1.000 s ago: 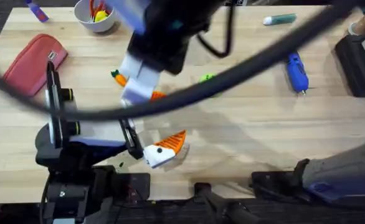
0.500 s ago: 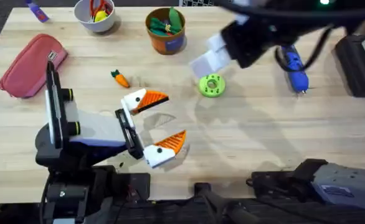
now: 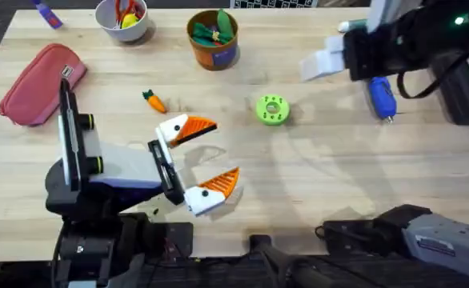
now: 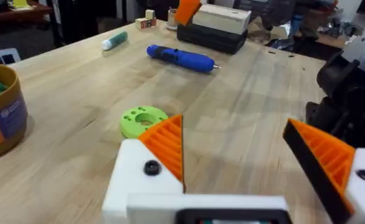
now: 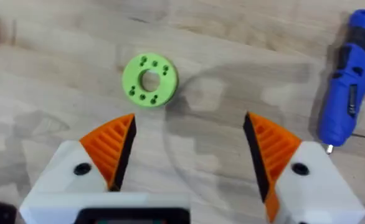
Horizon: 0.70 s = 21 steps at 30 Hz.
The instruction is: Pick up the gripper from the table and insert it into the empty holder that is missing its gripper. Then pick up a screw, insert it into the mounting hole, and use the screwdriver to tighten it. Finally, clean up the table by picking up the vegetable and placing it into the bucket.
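Our two arms are dark grey and black with looping black cables, one lit by a small green light, and both our left gripper [image 4: 235, 152] and right gripper [image 5: 189, 149] have blocky white fingers with dark round screws and orange ribbed pads [image 5: 111, 146].

Spread wide over the table [image 4: 76, 93]: left gripper [image 4: 238, 155]. Beyond its orange pads [image 4: 167, 146], green ring [image 4: 143, 119]; farther, blue screwdriver [image 4: 181, 58]; bucket [image 4: 2, 112] near the table's edge.
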Each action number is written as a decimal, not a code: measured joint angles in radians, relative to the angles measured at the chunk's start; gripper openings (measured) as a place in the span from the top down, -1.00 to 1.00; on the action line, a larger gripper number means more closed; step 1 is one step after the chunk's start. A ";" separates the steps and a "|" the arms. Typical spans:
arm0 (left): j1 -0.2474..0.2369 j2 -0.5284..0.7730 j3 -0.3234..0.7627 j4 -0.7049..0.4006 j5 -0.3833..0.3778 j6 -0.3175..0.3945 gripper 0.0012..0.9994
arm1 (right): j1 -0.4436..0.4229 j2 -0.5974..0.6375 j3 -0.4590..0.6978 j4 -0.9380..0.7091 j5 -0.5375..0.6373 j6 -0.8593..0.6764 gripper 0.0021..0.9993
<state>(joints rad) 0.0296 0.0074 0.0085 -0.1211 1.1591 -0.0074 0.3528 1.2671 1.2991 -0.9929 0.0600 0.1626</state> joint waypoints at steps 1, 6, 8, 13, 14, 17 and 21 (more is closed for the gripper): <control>0.000 0.000 0.000 0.000 0.000 0.000 -0.97 | -0.018 0.000 -0.001 0.005 0.002 0.005 -0.98; 0.000 0.000 0.000 0.000 0.000 0.000 -0.97 | -0.095 -0.003 -0.022 0.056 -0.005 0.020 -0.98; 0.000 0.000 0.000 0.000 0.000 0.000 -0.97 | -0.125 -0.012 -0.058 0.096 -0.029 0.022 -0.98; 0.000 0.000 0.000 0.000 0.000 0.000 -0.97 | -0.190 -0.032 -0.148 0.154 -0.096 0.025 -0.98; 0.000 0.000 0.000 0.000 0.000 0.000 -0.97 | -0.196 -0.032 -0.154 0.155 -0.103 0.026 -0.99; 0.000 0.000 0.000 0.000 0.000 0.000 -0.97 | -0.201 -0.033 -0.160 0.157 -0.116 0.028 -0.99; 0.000 0.000 0.000 0.000 0.000 0.000 -0.97 | -0.201 -0.033 -0.160 0.162 -0.129 0.029 -0.98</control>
<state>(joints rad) 0.0296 0.0071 0.0086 -0.1211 1.1591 -0.0074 0.1516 1.2343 1.1393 -0.8310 -0.0686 0.1913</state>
